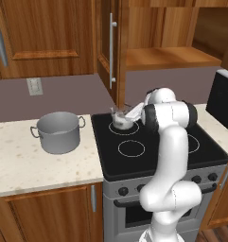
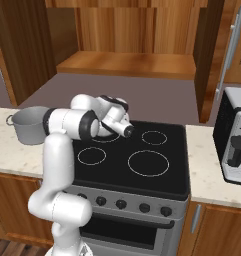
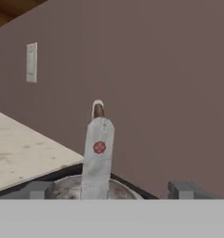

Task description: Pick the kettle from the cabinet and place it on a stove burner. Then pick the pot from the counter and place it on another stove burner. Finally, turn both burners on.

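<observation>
no writing can be read anywhere; the one mark is a small round red emblem on the pale upright handle of the kettle (image 3: 97,153), seen close in the hand view. one kettle (image 1: 121,119), small and silvery, sits on the rear left burner of the stove (image 1: 158,158). four ring-marked burners show on the black cooktop, and a row of dark knobs runs along the stove front. one wide grey pot (image 1: 58,132) with two loop handles stands on the cream speckled surface (image 1: 35,165) to the left of the stove, well apart from the kettle. the tool (image 3: 111,189) sits low over the kettle: in the hand view its two dark fingertips (image 3: 38,189) stand wide apart on either side of the handle, neither touching it, so the tool is spread open and holds nothing. the cabinet (image 1: 172,59) above stands open with a bare wood shelf, its door (image 1: 107,45) bearing one long silver bar handle. one white wall outlet (image 1: 34,86) sits on the backsplash, and one coffee machine (image 2: 234,135) rests on the surface right of the stove.
</observation>
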Robot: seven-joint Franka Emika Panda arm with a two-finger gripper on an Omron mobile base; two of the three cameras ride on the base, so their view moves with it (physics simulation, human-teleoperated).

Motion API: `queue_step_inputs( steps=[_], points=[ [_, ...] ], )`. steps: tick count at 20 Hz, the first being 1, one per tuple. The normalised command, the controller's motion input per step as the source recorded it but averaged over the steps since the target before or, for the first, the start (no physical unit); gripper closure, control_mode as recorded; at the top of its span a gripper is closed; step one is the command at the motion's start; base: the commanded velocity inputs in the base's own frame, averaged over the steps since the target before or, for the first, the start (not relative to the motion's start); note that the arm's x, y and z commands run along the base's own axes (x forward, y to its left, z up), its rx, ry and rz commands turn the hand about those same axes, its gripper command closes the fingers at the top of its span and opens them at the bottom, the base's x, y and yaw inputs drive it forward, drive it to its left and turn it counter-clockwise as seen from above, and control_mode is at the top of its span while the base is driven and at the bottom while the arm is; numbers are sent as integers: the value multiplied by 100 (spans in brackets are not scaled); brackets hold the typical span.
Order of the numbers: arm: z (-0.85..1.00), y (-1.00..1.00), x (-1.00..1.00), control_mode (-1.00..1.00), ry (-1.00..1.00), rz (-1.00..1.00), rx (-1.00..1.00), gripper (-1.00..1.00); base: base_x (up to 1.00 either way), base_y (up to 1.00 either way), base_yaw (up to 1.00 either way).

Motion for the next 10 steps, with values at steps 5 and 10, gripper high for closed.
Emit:
queue_step_inputs(
  steps=[5,10],
  points=[
    [0,-6,-23,-100,0,0,1,-100,0,0,0],
    [0,-8,-27,-100,0,0,1,-100,0,0,0]
  ],
)
